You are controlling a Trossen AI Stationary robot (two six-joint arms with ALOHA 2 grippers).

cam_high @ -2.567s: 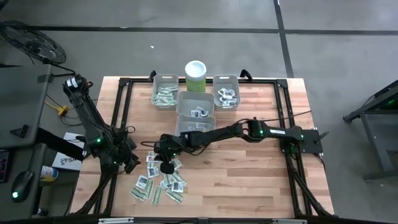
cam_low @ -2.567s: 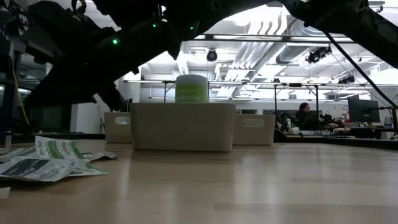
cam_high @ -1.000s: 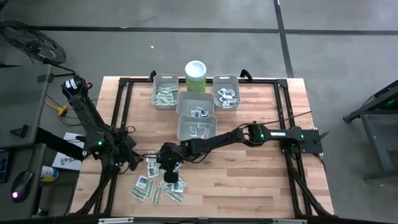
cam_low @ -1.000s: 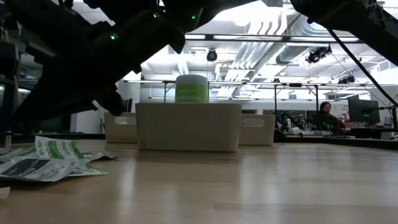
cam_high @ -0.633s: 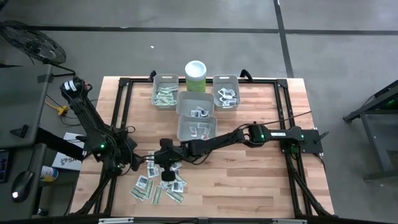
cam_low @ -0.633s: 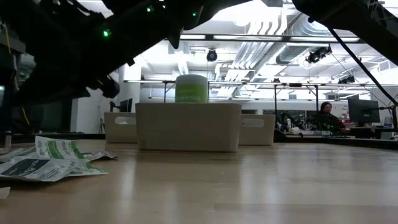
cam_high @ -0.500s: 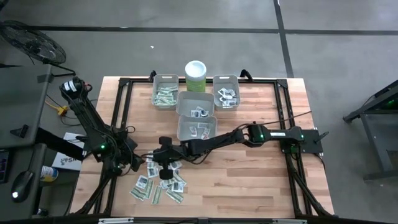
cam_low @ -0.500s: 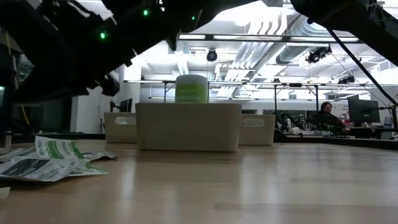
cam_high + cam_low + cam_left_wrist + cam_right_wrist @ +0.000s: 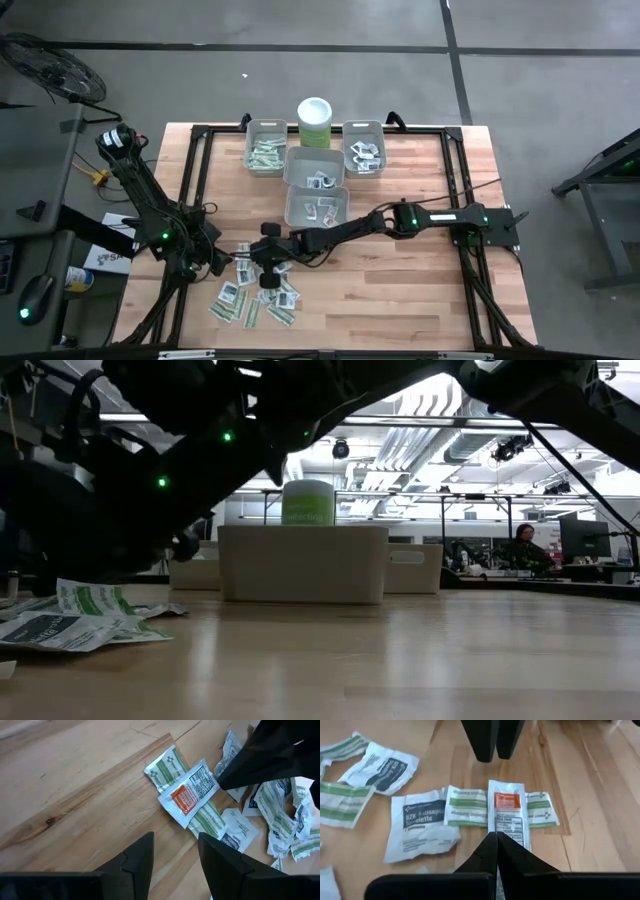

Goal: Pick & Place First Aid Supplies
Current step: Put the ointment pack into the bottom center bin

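Bare tabletop [image 9: 400, 290] lies open at lower right of the high view. The right gripper [image 9: 262, 262], fingers pressed together and empty, hovers over the scattered packets [image 9: 255, 295] at lower left (an orange-labelled packet [image 9: 506, 815] just ahead of its tips). The left gripper [image 9: 215, 260], parted and empty, sits beside the pile's left edge.

Grey concrete floor [image 9: 300, 70], bright ceiling lights [image 9: 400, 430], desks behind.

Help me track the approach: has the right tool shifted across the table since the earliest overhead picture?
No. The right tool has stayed about where it was, over the loose packets.
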